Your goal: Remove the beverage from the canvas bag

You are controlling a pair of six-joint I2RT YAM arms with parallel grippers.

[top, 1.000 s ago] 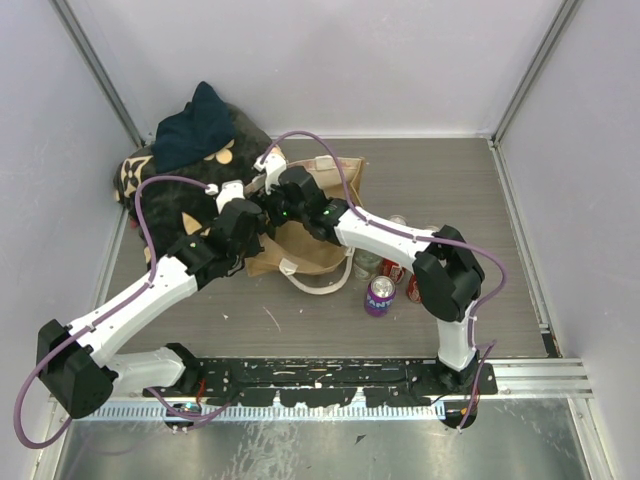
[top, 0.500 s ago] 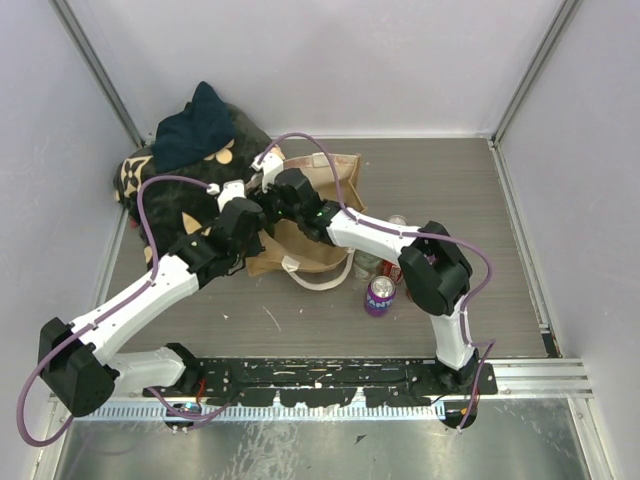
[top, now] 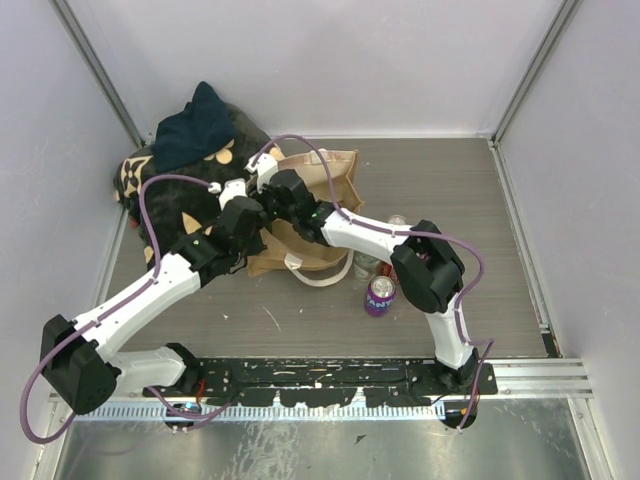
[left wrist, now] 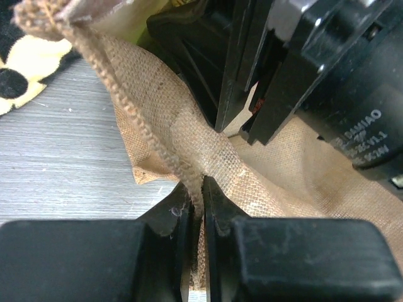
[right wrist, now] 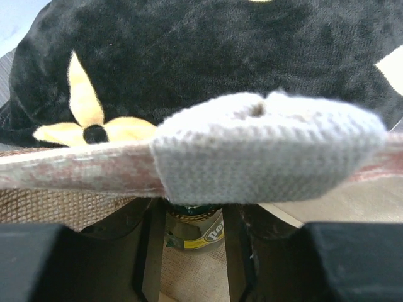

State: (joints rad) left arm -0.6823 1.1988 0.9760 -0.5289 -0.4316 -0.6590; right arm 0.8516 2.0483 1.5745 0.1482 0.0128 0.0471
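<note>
The tan canvas bag [top: 335,170] stands at the middle back of the table, against the black flower-print cushion. My left gripper [top: 246,222] is shut on the bag's woven rim edge [left wrist: 189,135], which is pinched between its jaws [left wrist: 201,184]. My right gripper [top: 276,190] reaches down inside the bag's mouth. In the right wrist view its jaws [right wrist: 194,217] stand against both sides of the beverage [right wrist: 196,231], a dark green container with a yellow label band. The bag's pinkish rim [right wrist: 75,168] and cream handle patch [right wrist: 264,151] hide the beverage's top.
The black cushion [top: 170,200] with a dark blue cloth [top: 195,125] on top lies left of the bag. A purple can [top: 380,295], red cans [top: 393,270] and a clear bottle [top: 366,262] stand on the table right of the bag. Grey walls enclose three sides.
My right gripper has moved slightly down, deeper into the bag's mouth, and its elbow has followed. My left gripper has kept its hold on the rim.
</note>
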